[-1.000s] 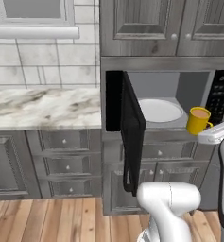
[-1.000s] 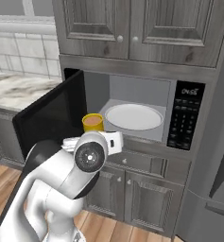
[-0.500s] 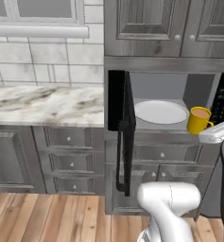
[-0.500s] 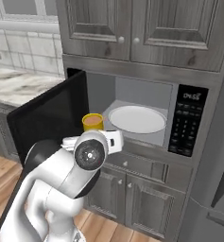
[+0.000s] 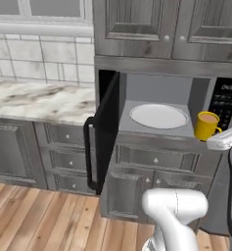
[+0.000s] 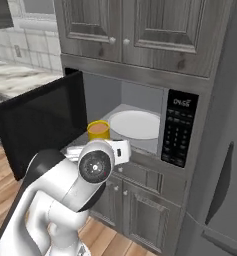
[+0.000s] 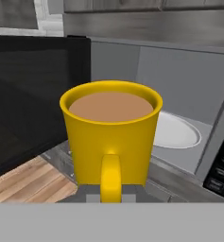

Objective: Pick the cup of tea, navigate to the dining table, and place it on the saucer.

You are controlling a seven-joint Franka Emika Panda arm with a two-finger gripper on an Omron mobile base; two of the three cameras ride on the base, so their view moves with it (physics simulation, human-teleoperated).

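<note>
The views have shifted with the base; the tool (image 7: 111, 194) grips the cup of tea (image 7: 110, 136) before the open microwave (image 5: 156, 105).

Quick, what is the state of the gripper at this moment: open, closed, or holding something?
Gripper: shut on the cup of tea, held in front of the open microwave.

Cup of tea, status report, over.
Gripper shut on cup of tea, held upright outside the microwave. Microwave door open alongside. Dining table, saucer not reached.
</note>
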